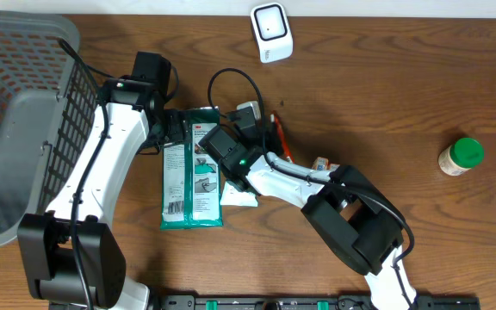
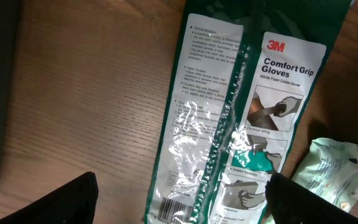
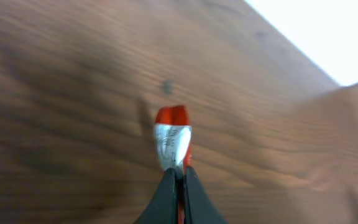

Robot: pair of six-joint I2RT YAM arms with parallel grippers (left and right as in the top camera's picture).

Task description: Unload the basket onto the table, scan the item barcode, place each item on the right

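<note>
Brown wooden counter open at right, crowded centre-left
It lies bare between the white box-shaped scanner and the green-lidded jar; the grey mesh basket walls off the left, and the white left arm and black-and-white right arm crowd over the flat green glove packet, seemingly leaving little gap.

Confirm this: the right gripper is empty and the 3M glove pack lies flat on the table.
Not empty: the right wrist view shows the right gripper shut on a red-and-silver item. The glove pack does lie flat on the table.
</note>
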